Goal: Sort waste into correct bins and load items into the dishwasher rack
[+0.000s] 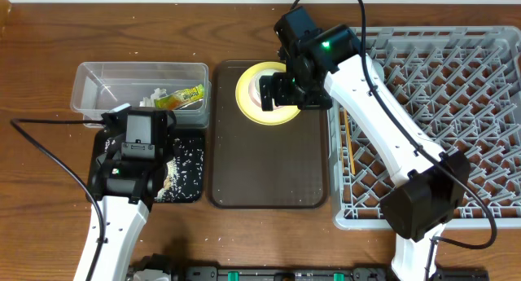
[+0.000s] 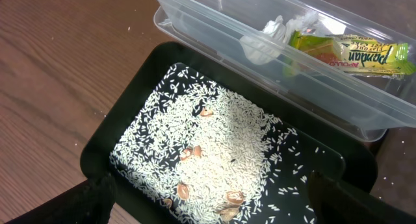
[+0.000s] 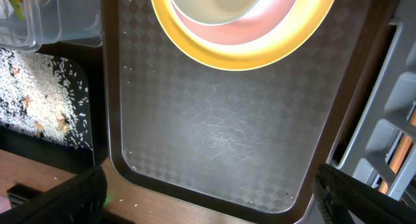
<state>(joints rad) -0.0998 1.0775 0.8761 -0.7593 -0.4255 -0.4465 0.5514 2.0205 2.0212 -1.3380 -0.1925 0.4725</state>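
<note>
The clear tub holds the snack wrapper and white tissue; both also show in the left wrist view, wrapper and tissue. The black tray holds loose rice with a few brown bits. My left gripper hovers over it, open and empty. The yellow plate holds the pink bowl with a pale vessel inside. My right gripper is open just above them. The grey rack is at the right. Blue bowl is not seen; a thin orange chopstick-like stick lies in the rack.
The plate sits at the far end of a large brown serving tray between the black tray and the rack. A few rice grains lie on the wooden table near the trays. A cable trails left of my left arm.
</note>
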